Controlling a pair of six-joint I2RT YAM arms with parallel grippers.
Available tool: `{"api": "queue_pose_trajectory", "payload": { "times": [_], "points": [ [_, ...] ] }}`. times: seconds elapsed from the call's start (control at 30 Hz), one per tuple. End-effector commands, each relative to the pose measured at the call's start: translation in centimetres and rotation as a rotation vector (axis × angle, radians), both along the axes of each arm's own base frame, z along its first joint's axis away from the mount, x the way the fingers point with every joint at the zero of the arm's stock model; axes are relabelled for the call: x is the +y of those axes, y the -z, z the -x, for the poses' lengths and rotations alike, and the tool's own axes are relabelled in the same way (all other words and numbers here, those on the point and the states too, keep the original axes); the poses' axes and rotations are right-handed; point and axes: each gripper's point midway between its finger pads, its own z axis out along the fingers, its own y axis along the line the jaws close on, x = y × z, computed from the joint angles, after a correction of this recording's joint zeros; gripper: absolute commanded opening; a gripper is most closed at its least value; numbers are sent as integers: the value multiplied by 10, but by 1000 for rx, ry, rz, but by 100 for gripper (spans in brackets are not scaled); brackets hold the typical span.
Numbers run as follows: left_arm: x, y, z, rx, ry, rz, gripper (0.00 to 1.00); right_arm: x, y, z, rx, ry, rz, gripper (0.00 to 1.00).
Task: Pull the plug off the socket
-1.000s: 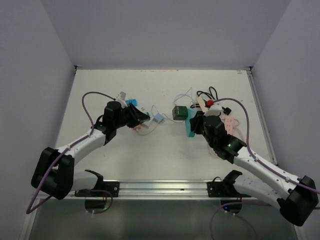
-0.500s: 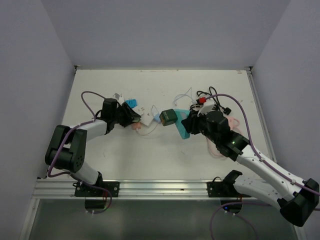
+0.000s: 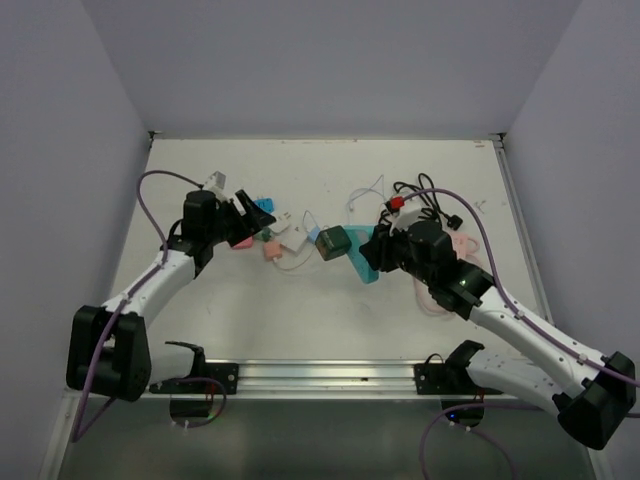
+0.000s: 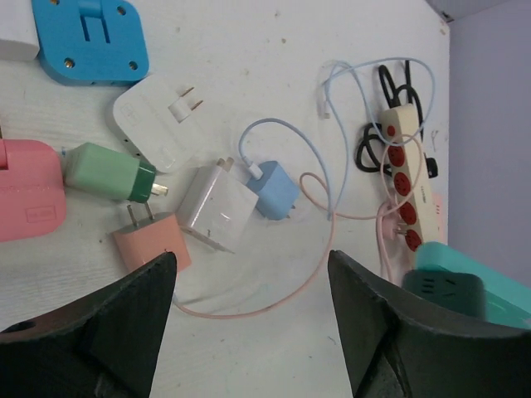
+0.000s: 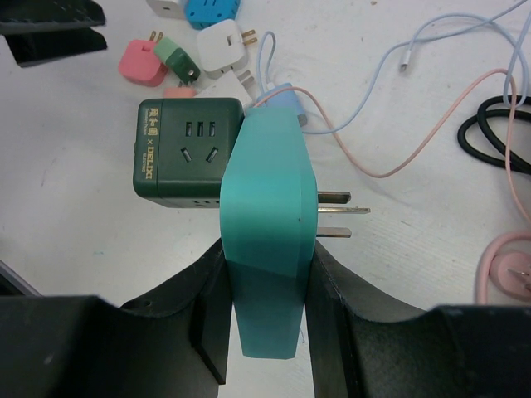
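Spare clutter across the white table (image 3: 300, 310)
Blue adapter (image 4: 90, 37), green charger (image 4: 108, 172), salmon charger (image 4: 153, 242), white charger (image 4: 217, 206) bunched left — cream power strip (image 4: 406, 186), black cable (image 4: 371, 149) far right.

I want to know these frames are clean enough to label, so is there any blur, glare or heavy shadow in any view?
Top external: even, soft light, no glare. Left wrist: the power strip is sharp, while the jaws along the bottom edge are dark and soft. Right wrist: the teal plug and the print on the green socket cube are crisp, with only faint shadows.
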Motion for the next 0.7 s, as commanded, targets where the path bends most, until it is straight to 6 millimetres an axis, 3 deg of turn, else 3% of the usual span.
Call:
{"api": "queue_pose_trajectory", "payload": {
  "times": [0.0, 0.17, 0.43, 0.67],
  "points": [
    [-1, -35, 13, -84, 33, 16, 77, 23, -49, -11, -112, -60, -108, 0],
    [-23, -60, 35, -119, 88, 30, 76, 33, -49, -18, -105, -64, -136, 0],
    [-73, -64, 65, -52, 160, 167, 74, 41, -52, -23, -96, -55, -183, 0],
    [-92, -70, 65, -46, 170, 239, 76, 44, -52, -24, -89, -40, -239, 0]
  ]
}}
